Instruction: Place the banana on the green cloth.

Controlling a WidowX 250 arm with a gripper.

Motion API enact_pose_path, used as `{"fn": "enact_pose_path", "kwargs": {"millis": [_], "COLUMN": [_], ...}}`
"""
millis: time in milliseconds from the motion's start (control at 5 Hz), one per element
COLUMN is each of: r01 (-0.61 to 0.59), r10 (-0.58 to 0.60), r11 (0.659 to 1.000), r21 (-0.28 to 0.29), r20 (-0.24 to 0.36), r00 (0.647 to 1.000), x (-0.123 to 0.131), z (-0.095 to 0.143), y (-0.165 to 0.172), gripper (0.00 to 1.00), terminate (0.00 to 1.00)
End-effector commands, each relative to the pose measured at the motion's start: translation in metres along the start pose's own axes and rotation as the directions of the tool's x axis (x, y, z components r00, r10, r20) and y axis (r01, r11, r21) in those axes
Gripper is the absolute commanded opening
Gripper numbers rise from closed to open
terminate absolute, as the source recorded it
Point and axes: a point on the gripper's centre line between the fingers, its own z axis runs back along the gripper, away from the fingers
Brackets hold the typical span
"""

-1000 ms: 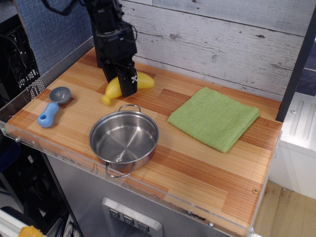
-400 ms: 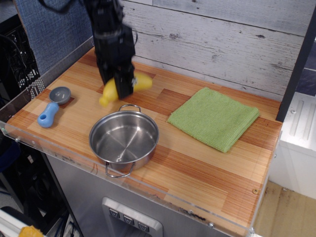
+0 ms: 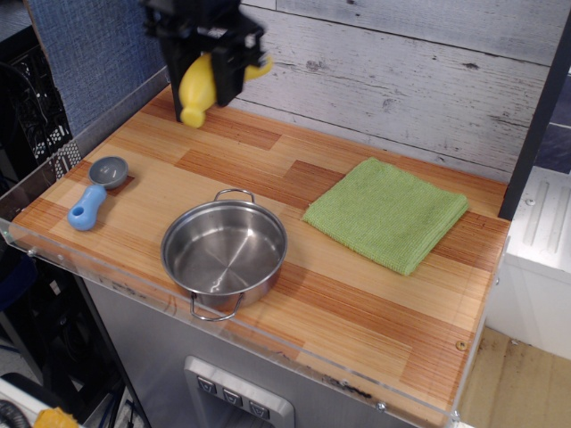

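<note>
Above the desk's (image 3: 357, 294) far left corner, my pincer (image 3: 212, 62) grips the banana (image 3: 196, 85), lifted clear of the wood. Well to its right, the green cloth (image 3: 385, 212) lies flat; a steel pot (image 3: 224, 254) sits beside it.

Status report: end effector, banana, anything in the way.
End effector shut on banana, held above the table. Cloth bare, off to the right. Pot sits low, front of path.

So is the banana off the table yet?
Yes. The banana hangs clear above the wooden table, clamped in the gripper, one end pointing down.
</note>
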Motion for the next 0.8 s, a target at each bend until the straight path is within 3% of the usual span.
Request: {"fn": "enact_pose_path", "kwargs": {"millis": [0, 200, 400, 600], "r01": [0.201, 0.276, 0.322, 0.303], "r10": [-0.202, -0.276, -0.32, -0.294], "r11": [0.979, 0.961, 0.947, 0.952], "r21": [0.023, -0.016, -0.015, -0.044], "r20": [0.022, 0.035, 0.078, 0.136], "r00": [0.979, 0.961, 0.944, 0.946], "x": [-0.018, -0.02, -0.008, 0.01], "z": [-0.015, -0.04, -0.053, -0.052], "y": [-0.099, -0.127, -0.135, -0.124], "gripper": [0.0, 0.0, 0.0, 0.0], "terminate": [0.0, 0.0, 0.0, 0.0]}}
